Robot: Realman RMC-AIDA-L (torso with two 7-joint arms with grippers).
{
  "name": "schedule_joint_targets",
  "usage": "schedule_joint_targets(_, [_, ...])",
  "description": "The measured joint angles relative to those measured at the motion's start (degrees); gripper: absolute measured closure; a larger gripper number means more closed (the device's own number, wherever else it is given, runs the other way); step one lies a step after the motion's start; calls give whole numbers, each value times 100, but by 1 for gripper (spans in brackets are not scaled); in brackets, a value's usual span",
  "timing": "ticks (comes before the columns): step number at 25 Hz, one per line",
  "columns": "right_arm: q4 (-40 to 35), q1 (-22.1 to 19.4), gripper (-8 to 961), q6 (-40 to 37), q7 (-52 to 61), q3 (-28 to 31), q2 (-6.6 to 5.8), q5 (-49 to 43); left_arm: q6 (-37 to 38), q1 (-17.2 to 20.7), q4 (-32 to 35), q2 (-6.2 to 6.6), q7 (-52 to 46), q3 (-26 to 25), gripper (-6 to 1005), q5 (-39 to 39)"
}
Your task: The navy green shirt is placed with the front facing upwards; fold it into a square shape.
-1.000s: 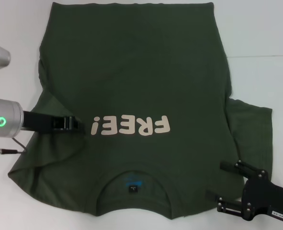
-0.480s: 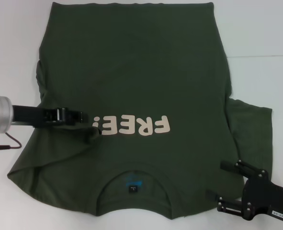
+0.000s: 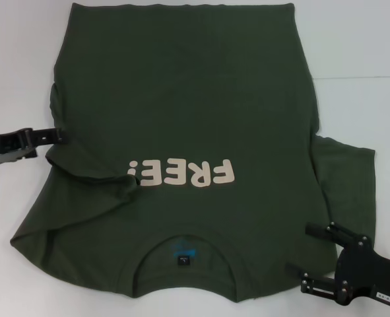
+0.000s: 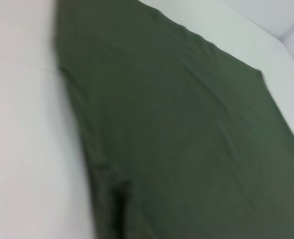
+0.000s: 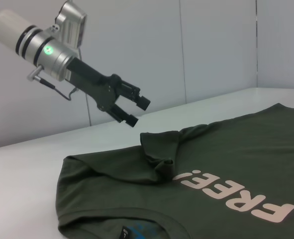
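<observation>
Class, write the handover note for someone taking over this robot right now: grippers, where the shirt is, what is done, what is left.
Left gripper: open, empty, lifted off the table at the shirt's left edge.
Right gripper: open, empty, at the shirt's near right corner by the hem of the right sleeve.
Shirt: lies face up on the white table, "FREE!" lettering showing, collar toward the robot.
Done: the left sleeve is folded in over the front, its tip rumpled by the lettering.
Left: fold in the right sleeve, which lies spread flat, then fold the body into a square.
</observation>
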Motion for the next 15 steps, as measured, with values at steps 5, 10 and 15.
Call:
schedule_joint_targets(5, [-6, -3, 53, -2, 13, 0, 0, 0, -421, 53, -307, 47, -2, 1, 126, 19])
schedule_joint_targets(10, [-12, -1, 53, -3, 16, 0, 0, 1, -831, 43, -530, -5, 9, 111, 98, 22])
schedule_joint_targets(15, [-13, 1, 54, -1, 17, 0, 0, 7, -1103, -62, -738, -84, 100, 179, 104, 13])
